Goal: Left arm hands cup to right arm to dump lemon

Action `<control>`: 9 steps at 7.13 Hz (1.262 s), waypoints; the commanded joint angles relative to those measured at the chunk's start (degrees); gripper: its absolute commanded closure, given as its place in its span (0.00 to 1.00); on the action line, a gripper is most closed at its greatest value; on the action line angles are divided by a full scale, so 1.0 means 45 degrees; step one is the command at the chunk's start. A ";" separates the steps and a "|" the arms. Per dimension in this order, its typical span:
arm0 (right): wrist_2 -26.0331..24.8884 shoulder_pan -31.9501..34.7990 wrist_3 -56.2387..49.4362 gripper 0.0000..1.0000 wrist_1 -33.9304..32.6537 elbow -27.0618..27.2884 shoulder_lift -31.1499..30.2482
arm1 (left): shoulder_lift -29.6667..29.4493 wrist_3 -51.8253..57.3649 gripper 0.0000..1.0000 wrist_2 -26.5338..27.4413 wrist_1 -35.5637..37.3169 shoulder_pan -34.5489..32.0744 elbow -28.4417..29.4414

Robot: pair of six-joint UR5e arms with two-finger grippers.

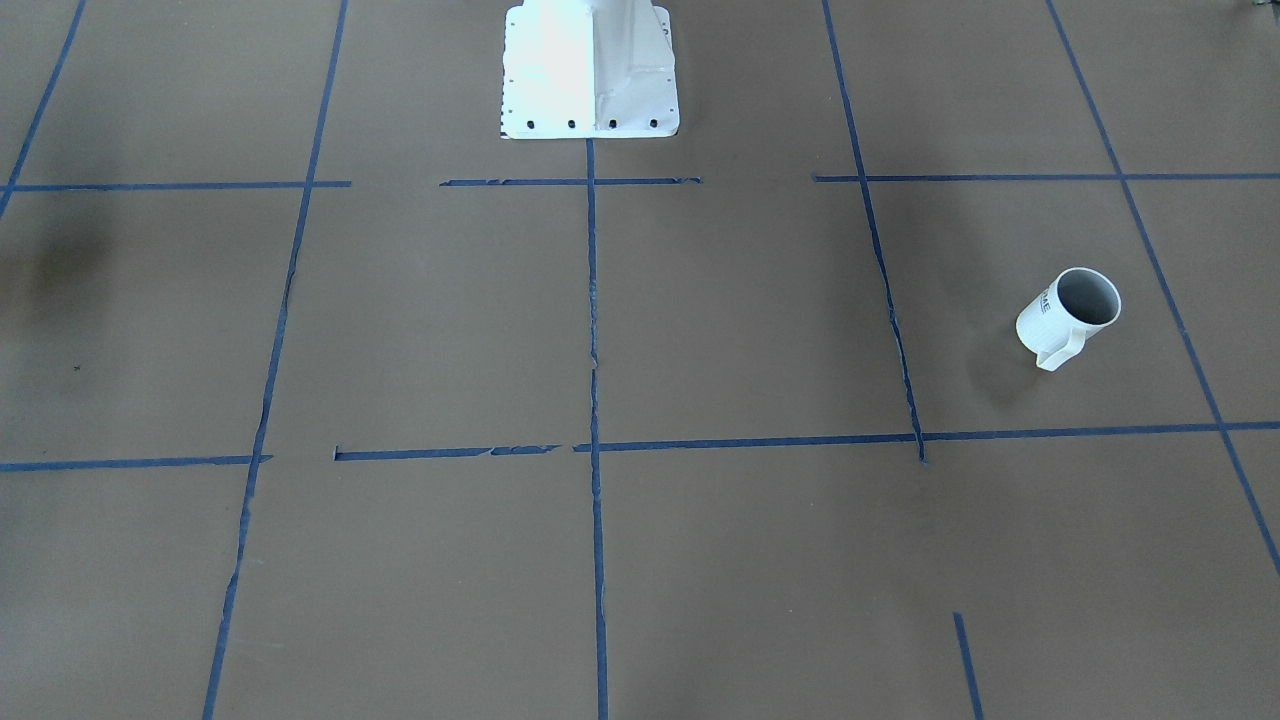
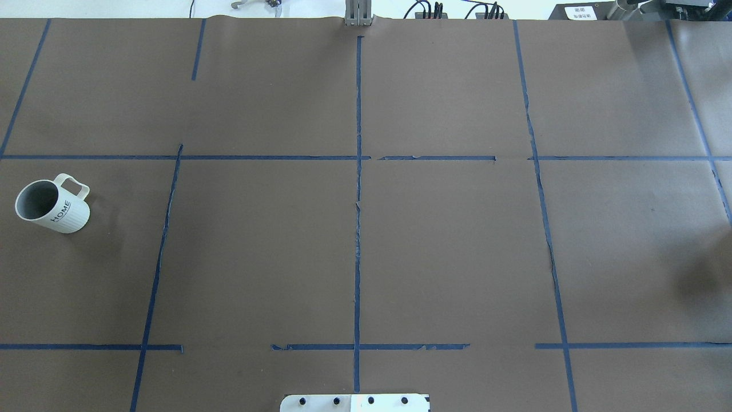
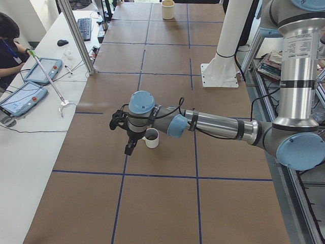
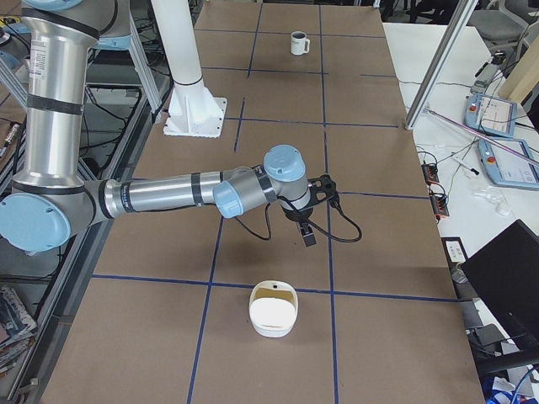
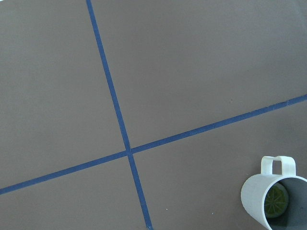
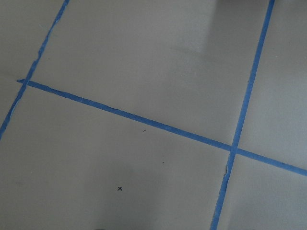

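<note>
At the far left of the overhead view, the cup [image 2: 51, 204] stands upright on the table [image 2: 257, 257], ungripped, with the lemon [image 5: 276, 200] inside (left wrist view). The left gripper [image 3: 130, 146] hangs near it, and the right gripper [image 4: 307, 234] is well apart. Both grippers are open. Pick-up, hand-over and dumping all remain.

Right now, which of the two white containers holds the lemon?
The mug, with loop handle and HOME lettering, at the robot's left end: the left wrist view shows the lemon inside. No lemon shows in the handleless bowl at the right end.
</note>
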 commanded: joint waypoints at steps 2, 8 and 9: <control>-0.0021 0.0000 0.0048 0.00 0.0013 -0.0003 -0.0022 | 0.0329 -0.4425 0.00 0.0170 -0.2209 0.2087 0.0075; -0.0021 0.0000 0.0107 0.00 0.0013 -0.0003 0.0056 | 0.0506 -0.6862 0.19 0.1812 -0.5365 0.4946 0.1736; -0.0021 0.0000 0.0107 0.00 0.0013 -0.0003 0.0056 | 0.0506 -0.6824 0.70 0.1812 -0.5365 0.4946 0.1736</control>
